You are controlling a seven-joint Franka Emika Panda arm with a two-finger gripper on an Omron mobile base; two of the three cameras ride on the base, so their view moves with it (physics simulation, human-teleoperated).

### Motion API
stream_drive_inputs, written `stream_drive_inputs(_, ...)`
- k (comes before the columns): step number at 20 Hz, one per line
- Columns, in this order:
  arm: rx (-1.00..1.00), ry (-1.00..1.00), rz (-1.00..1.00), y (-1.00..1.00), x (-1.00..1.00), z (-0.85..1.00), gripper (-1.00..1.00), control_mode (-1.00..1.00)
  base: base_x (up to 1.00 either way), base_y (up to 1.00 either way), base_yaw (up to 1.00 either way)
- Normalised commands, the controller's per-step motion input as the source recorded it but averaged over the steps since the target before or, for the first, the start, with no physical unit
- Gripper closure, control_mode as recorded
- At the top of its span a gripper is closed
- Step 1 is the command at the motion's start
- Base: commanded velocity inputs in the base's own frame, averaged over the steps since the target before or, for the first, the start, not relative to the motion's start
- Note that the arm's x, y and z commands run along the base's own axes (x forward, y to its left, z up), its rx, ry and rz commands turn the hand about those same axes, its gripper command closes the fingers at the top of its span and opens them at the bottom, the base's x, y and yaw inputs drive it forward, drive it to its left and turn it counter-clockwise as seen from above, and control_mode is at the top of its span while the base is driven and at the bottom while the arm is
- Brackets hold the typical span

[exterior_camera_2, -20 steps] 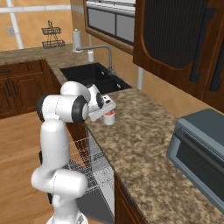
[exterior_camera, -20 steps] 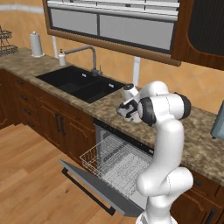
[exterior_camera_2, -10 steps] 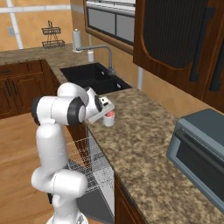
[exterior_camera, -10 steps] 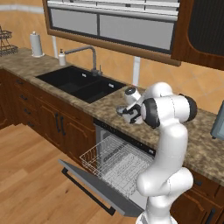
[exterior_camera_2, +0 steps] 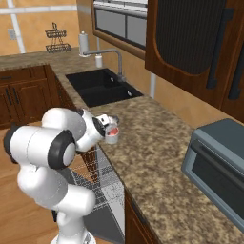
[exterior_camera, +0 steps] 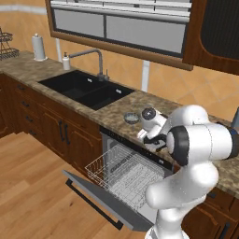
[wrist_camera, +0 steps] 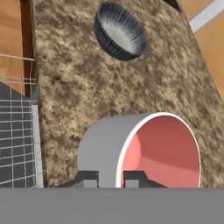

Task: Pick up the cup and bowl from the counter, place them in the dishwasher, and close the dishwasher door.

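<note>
The gripper (wrist_camera: 110, 179) pinches the rim of the cup (wrist_camera: 140, 151), one finger inside and one outside. The cup is held above the counter (wrist_camera: 175, 83) by the dishwasher (exterior_camera: 126, 175). Farther along the counter, past the cup, sits the bowl (wrist_camera: 120, 31).

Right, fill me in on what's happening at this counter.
The robot's gripper has closed on the rim of the white cup, one finger inside and one outside, at the counter edge above the dishwasher. The grey bowl sits on the counter beyond it, untouched. The dishwasher door hangs open with the wire rack pulled out.
</note>
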Motion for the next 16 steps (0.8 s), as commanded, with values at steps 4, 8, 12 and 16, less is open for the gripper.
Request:
stream_drive_inputs(4, 0.09, 0.04, 0.00, 0.55, -1.00, 0.16, 1.00, -1.00, 0.00, 0.00, 0.00)
stream_drive_inputs(8, 0.03, 0.13, 0.05, 0.78, -0.90, -0.01, 1.00, -1.00, 0.00, 0.00, 0.00)
stream_drive_inputs(12, -0.02, 0.09, 0.05, 0.84, 0.07, -0.41, 1.00, -1.00, 0.00, 0.00, 0.00)
stream_drive_inputs(16, -0.05, 0.16, 0.03, 0.70, 0.61, -0.73, 1.00, -1.00, 0.00, 0.00, 0.00)
